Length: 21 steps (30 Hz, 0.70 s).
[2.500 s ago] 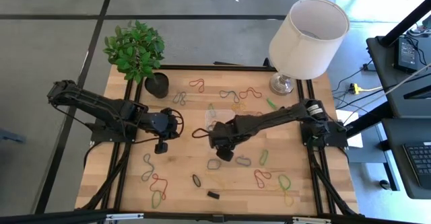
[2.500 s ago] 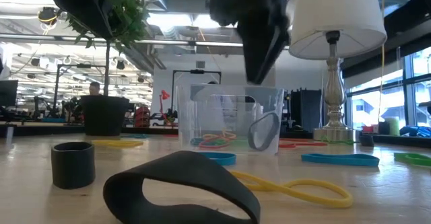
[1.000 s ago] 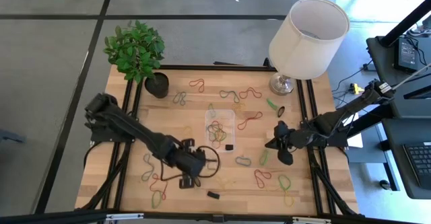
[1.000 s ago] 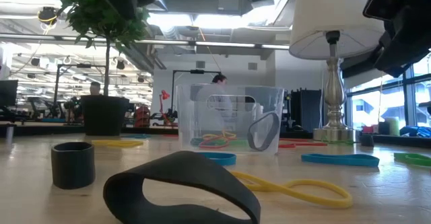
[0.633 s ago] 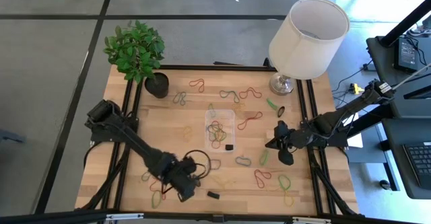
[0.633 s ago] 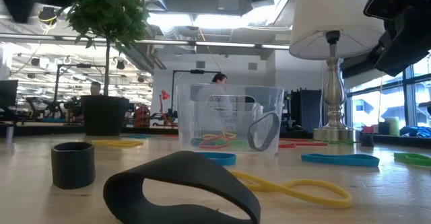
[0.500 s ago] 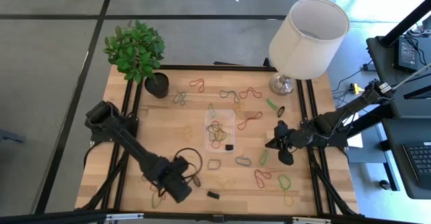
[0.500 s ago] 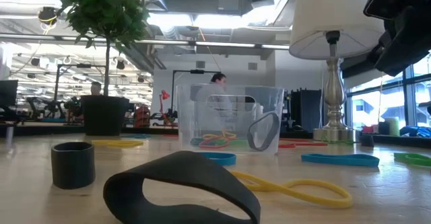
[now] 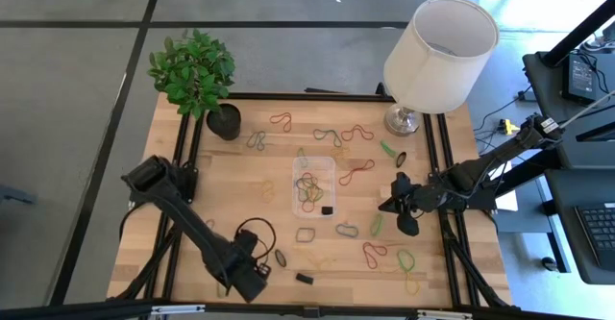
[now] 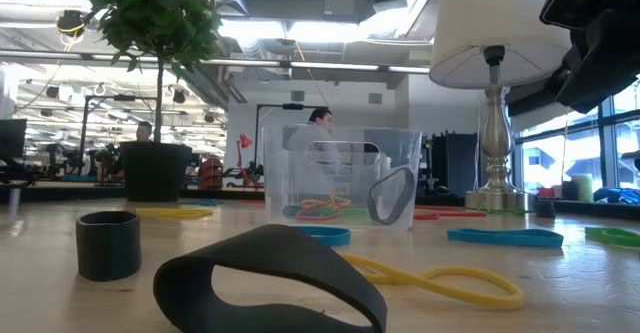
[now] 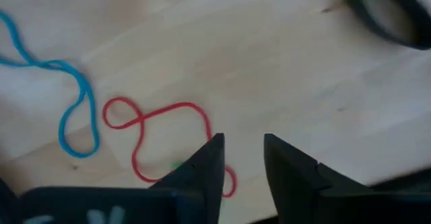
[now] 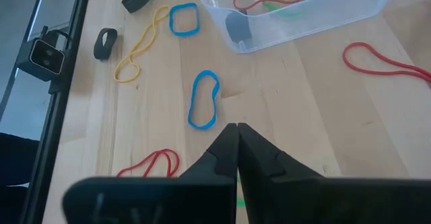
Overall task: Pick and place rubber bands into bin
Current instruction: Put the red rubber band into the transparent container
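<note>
The clear bin (image 9: 314, 165) stands mid-table with several coloured rubber bands (image 9: 307, 189) inside; it also shows in the low view (image 10: 340, 141) and the right wrist view (image 12: 316, 23). More rubber bands lie loose all over the wood. My left gripper (image 9: 252, 280) is open and hovers low near the table's near-left part. Its fingertips (image 11: 242, 150) stand just over a twisted red band (image 11: 161, 120), with a blue band (image 11: 74, 106) and a black band (image 11: 390, 19) nearby. My right gripper (image 9: 399, 209) waits shut to the right of the bin, fingers together (image 12: 236, 133).
A potted plant (image 9: 197, 75) in a black pot (image 9: 223, 121) stands far left, and a lamp (image 9: 437, 46) far right. A short black cylinder (image 10: 108, 244) and a wide black band (image 10: 270, 278) lie near the near edge. A person (image 10: 320, 121) moves in the room behind.
My left gripper has swung from the left of the bin toward the table's near edge, and now hangs over the bands at the near left. The right arm has pulled back from over the bin toward the right side, and the bin has kept still.
</note>
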{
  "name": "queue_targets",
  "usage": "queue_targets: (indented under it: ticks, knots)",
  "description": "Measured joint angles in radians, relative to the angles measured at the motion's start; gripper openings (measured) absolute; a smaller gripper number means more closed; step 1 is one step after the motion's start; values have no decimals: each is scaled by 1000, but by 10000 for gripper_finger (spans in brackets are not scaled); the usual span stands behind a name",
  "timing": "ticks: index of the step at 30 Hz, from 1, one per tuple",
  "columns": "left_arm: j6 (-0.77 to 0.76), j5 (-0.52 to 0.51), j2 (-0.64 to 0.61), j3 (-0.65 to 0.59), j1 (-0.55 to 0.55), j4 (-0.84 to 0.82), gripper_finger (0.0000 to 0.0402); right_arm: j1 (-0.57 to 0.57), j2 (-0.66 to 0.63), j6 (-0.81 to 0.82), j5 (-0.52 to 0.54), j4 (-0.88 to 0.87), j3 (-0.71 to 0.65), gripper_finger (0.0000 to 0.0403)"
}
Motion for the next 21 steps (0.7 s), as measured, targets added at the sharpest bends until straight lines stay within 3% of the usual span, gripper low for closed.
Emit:
queue_targets:
  ticks: [8, 21]
  knots:
    - [-80, 129, 56, -39, -6, 3, 118, 0, 0, 5, 0, 1, 0, 11]
    - [-161, 131, 49, -207, -13, 259, 113, 0, 0, 6, 0, 2, 0, 12]
